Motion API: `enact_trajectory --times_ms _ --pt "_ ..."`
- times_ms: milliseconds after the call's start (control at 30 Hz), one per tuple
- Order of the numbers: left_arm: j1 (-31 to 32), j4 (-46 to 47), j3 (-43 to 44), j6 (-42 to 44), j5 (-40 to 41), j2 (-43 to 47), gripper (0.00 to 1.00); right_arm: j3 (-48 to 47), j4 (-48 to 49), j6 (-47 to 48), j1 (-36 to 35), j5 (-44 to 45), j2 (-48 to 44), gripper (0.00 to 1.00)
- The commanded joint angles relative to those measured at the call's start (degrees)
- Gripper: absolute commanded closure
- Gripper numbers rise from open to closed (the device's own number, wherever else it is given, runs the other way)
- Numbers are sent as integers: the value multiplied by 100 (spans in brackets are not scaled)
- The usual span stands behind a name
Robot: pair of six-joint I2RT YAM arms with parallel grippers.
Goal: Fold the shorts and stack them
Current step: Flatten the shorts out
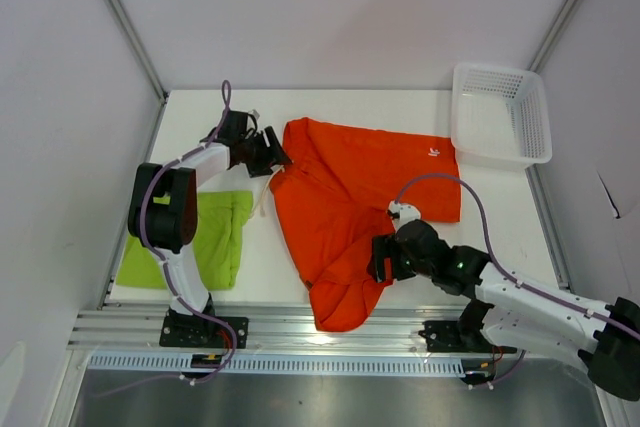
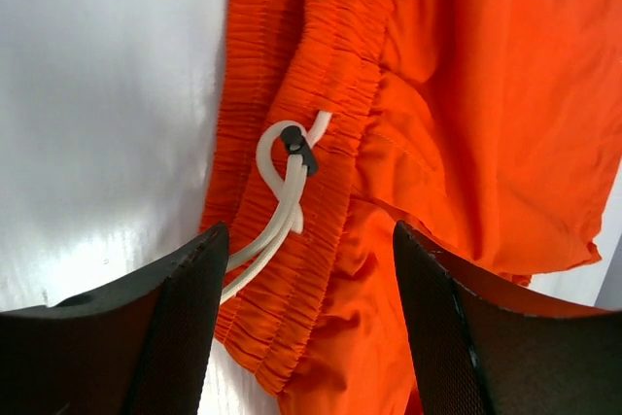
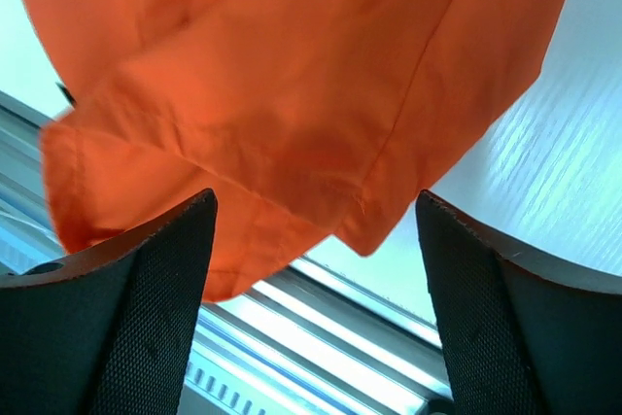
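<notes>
Across the table (image 1: 500, 209) the orange-red shorts (image 1: 350, 192) are lying rumpled, one leg spilling over the near edge. The green shorts (image 1: 205, 237) are sitting folded at the left. The left gripper is part open and the right is gaping wide, the left gripper (image 2: 309, 230) straddling the waistband and the right gripper (image 3: 316, 196) seemingly hovering by the overhanging hem. In closing, the left is risking catching only the drawstring (image 2: 282, 201) and letting the fabric slip.
</notes>
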State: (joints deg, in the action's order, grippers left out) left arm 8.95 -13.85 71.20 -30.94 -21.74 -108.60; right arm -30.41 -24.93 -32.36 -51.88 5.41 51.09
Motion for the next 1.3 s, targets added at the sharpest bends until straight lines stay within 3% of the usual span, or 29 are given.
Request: enact_trajectory --times_ms 0,300,367,533,767,967,1067,1100,1167,1200,1267 --pt "54 304 52 202 -348 181 30 211 -100 -235 -401 566 -195 17" --pt "168 163 -562 202 -7 505 31 343 -643 -1105 -797 1329 -706 30" --pt "168 180 -747 194 352 708 31 352 -732 -1359 -850 1401 -688 30" --pt "160 224 -845 185 258 822 31 483 -497 -1826 -991 1200 -785 26" --pt "160 224 -871 185 65 893 31 545 -690 -2239 -1281 1902 -416 27" --pt "168 93 -915 176 108 832 32 651 -645 -2688 -1167 2051 -11 50" --pt "160 154 -1011 167 143 823 33 703 -479 -2548 -904 2008 -134 67" --pt "160 172 -1046 141 135 823 33 730 -426 -2469 -790 1903 -178 78" --pt "168 207 -1073 106 91 805 36 730 -224 -2154 -283 1701 -310 88" --pt "168 224 -1056 79 73 805 37 721 -153 -2030 -62 1396 -354 100" --pt "168 198 -1047 62 90 805 40 677 22 -1749 665 1087 -468 100"
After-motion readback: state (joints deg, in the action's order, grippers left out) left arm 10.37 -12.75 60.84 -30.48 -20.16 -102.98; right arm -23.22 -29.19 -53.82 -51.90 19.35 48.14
